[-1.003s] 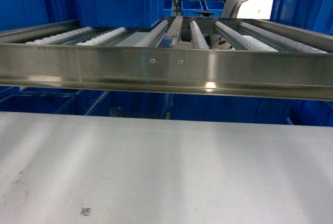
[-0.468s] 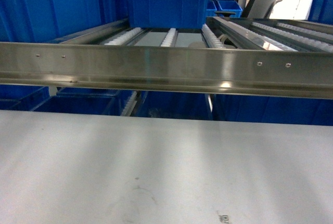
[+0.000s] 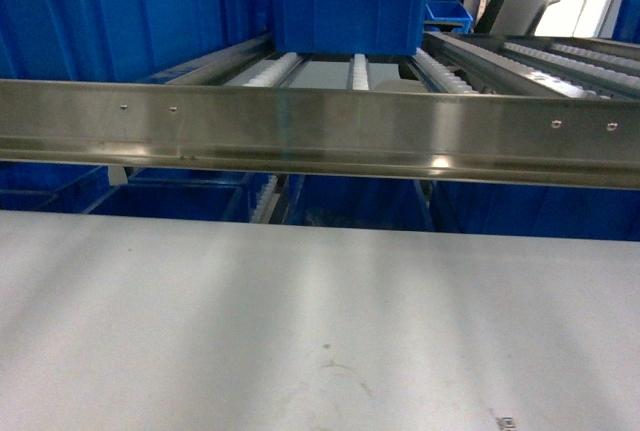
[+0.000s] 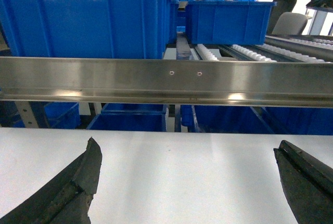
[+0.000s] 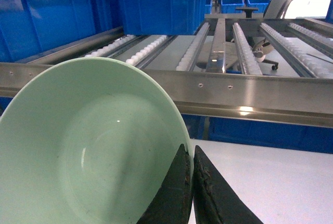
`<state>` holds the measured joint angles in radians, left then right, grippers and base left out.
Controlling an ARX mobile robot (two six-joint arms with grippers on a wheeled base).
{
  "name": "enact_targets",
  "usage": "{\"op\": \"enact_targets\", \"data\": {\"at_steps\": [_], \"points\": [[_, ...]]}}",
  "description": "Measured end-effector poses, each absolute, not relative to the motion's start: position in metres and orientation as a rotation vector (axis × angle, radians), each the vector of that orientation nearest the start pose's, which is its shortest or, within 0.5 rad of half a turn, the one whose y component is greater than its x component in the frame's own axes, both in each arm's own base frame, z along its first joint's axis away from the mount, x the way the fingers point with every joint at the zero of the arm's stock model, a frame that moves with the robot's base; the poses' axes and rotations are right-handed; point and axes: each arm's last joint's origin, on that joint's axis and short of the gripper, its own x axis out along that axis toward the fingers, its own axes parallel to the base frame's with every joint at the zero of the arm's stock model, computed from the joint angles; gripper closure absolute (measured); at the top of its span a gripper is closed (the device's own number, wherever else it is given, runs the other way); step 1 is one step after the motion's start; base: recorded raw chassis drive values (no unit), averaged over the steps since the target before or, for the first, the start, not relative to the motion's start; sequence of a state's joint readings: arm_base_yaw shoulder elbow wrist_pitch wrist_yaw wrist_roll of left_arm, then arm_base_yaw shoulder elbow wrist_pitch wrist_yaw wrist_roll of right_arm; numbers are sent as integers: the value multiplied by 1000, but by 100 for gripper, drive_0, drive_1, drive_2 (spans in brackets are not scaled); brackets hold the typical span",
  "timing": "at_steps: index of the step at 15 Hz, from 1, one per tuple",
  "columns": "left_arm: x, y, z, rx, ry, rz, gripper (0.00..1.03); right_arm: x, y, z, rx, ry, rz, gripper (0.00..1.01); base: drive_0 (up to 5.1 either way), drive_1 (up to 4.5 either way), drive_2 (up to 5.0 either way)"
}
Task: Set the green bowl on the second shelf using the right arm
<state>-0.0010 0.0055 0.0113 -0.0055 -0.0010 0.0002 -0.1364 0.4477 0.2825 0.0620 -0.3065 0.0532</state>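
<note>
Green bowl [image 5: 88,146] pinched by its rim in my right jaws, near the second shelf [image 5: 244,91]; left jaws gape wide over the table [image 4: 182,167].

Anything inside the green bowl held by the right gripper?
Nothing: the green bowl shows a bare, smooth interior. The right gripper pinches its rim, hiding a small strip there. Behind it runs the second shelf.

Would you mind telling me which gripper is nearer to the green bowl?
Right. The right gripper is clamped on the green bowl at its rim; the left gripper hangs open over the white tabletop, with no bowl in its view.
</note>
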Motion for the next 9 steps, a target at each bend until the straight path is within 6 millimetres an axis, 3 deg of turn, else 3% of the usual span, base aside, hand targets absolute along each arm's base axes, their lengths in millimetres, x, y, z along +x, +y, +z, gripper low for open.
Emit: {"op": "enact_targets", "data": {"at_steps": [9], "points": [[97,0,167,0,-2,-1,5,129,-9,226,77,109,167,99,-498,247,247]]}}
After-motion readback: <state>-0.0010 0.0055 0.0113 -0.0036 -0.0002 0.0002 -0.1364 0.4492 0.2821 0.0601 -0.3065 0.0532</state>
